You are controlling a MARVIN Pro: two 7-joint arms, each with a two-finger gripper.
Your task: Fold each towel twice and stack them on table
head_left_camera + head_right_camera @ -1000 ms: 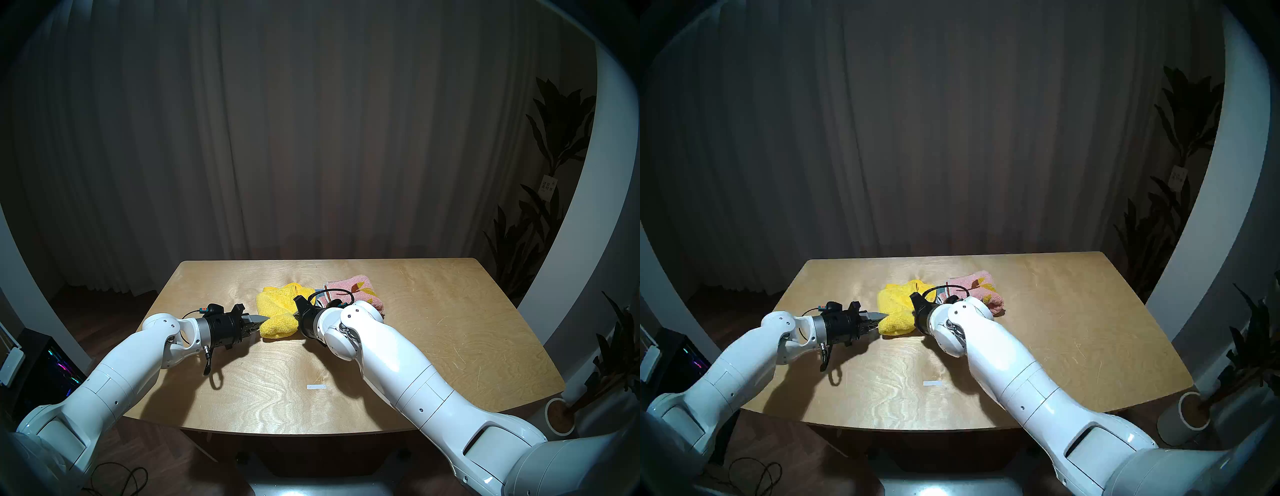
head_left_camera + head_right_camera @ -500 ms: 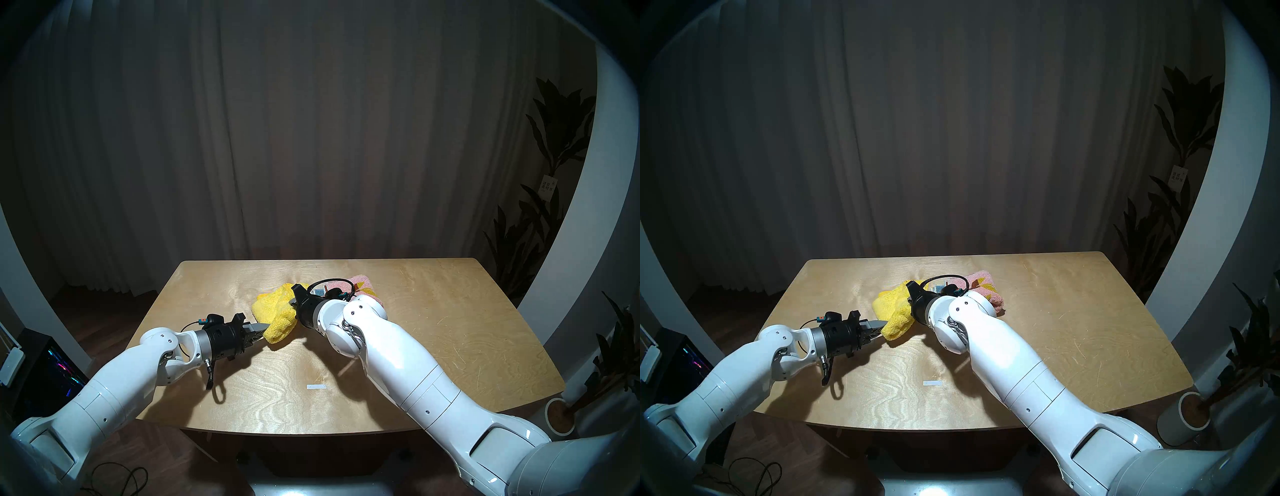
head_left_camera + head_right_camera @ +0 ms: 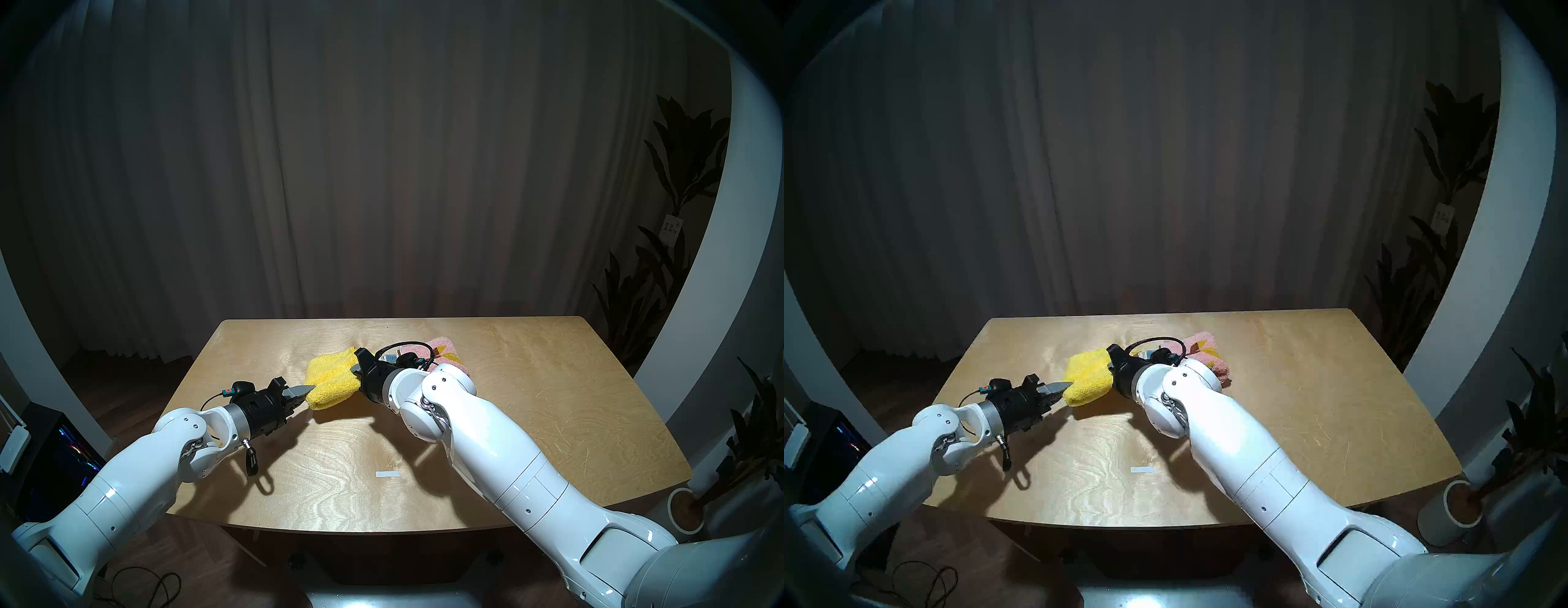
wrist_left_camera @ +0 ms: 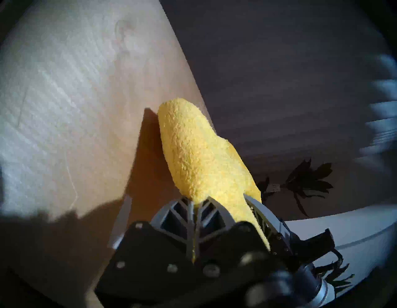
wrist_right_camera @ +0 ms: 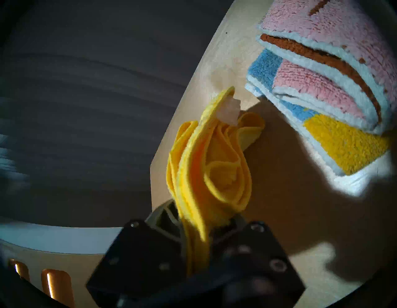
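Observation:
The yellow towel [image 3: 333,381] is a folded bundle held between both grippers just above the table [image 3: 530,403], with its shadow beneath. My left gripper [image 3: 312,388] is shut on its left end; the left wrist view shows the yellow towel [image 4: 199,154] pinched between the fingers [image 4: 211,209]. My right gripper [image 3: 355,370] is shut on its right end, where the right wrist view shows the yellow towel's [image 5: 210,167] bunched edges. The pink towel [image 3: 445,352] lies folded on the table behind my right wrist, partly hidden; the right wrist view shows the pink towel's [image 5: 322,86] blue band and yellow patch.
A white tape mark [image 3: 387,474] lies near the table's front middle. A cable plug [image 3: 252,458] dangles under my left wrist. A potted plant [image 3: 685,513] stands on the floor off the table's right front corner. Dark curtains hang behind the table.
The yellow towel went from lying crumpled on the table to being lifted by both grippers. It has shifted slightly left and smoothed out. My left elbow has dropped back.

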